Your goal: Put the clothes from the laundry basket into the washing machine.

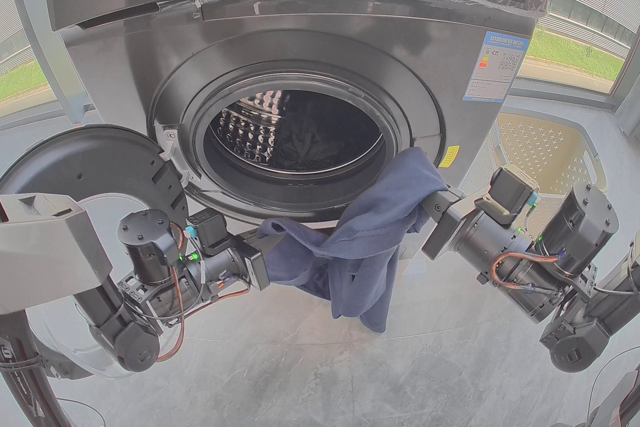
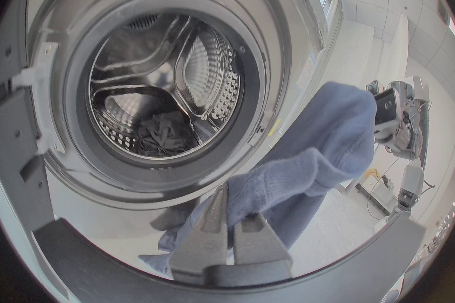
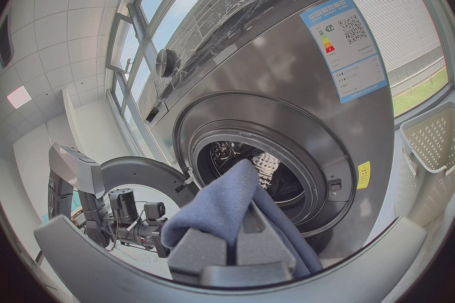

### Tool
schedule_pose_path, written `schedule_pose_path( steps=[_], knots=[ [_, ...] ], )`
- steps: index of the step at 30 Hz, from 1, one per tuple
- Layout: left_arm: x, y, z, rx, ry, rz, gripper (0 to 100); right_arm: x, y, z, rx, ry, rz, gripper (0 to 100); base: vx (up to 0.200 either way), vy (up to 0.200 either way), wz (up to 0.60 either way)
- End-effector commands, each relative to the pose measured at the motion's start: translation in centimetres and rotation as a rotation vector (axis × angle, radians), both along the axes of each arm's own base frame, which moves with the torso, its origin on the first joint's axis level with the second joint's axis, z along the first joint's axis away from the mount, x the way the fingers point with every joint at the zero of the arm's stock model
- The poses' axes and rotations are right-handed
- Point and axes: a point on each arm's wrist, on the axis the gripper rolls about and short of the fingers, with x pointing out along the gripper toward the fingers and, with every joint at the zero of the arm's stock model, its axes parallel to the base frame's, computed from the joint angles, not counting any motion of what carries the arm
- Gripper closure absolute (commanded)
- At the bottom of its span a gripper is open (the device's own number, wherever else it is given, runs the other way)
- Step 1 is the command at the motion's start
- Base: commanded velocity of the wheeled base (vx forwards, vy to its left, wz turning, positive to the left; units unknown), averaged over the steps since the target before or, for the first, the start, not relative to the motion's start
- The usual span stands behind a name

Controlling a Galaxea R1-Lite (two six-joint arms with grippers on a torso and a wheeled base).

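Garment (image 1: 363, 235), navy blue, one item. We record it strung between the two grippers in front of the washing machine (image 1: 300, 35), outside the drum (image 2: 156, 91). Its highest fold lies against the lower right rim of the door opening, and its loose end hangs down toward the grey floor (image 1: 333, 375).

Left gripper (image 2: 232, 214): fingers closed on the lower left edge of the cloth, below the opening.

Right gripper (image 3: 234, 242): pads pinched on the raised fold, higher up and beside the right of the rim.

Inside the drum we note a piece of dark clothing (image 2: 163, 133) lying at the bottom.

Door (image 1: 87, 161): swung fully open on the robot's left.

Laundry basket (image 1: 553, 148): pale perforated plastic, standing on the floor just beside the machine's right flank, behind the right arm.

Label (image 1: 497, 67): blue and white, stuck on the machine's front, upper right.
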Motion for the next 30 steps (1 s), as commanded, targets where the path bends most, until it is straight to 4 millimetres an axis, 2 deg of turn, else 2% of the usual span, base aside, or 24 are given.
schedule_pose_path(
  steps=[1, 3, 5, 7, 12, 22, 30],
  knots=[
    [-0.5, 1.5, 2.6, -0.04, -0.068, 0.044, 100, 0.0, -0.1, -0.4, -0.009, 0.012, -0.004, 100, 0.0, 0.0, 0.0],
    [-1.1, 3.2, 5.5, -0.087, -0.148, 0.095, 100, 0.2, -0.3, -0.6, -0.014, 0.019, -0.014, 100, 0.0, 0.0, 0.0],
    [-1.7, 4.4, 7.1, -0.126, -0.186, 0.125, 100, 0.4, -0.5, -1.0, -0.023, 0.03, -0.022, 100, 0.0, 0.0, 0.0],
    [-2.4, 5.2, 8.5, -0.172, -0.205, 0.138, 100, 0.6, -0.5, -1.1, -0.026, 0.034, -0.028, 100, 0.0, 0.0, 0.0],
    [-3.1, 5.9, 10.1, -0.203, -0.257, 0.153, 100, 1.1, -0.9, -1.2, -0.025, 0.039, -0.08, 100, 0.0, 0.0, 0.0],
    [-3.4, 5.6, 10.4, -0.216, -0.266, 0.176, 100, 1.6, -1.2, -1.5, -0.034, 0.046, -0.117, 100, 0.0, 0.0, 0.0],
    [-3.5, 5.1, 10.0, -0.187, -0.271, 0.164, 100, 1.8, -1.0, -0.5, -0.005, 0.014, -0.123, 100, 0.0, 0.0, 0.0]
  ],
)
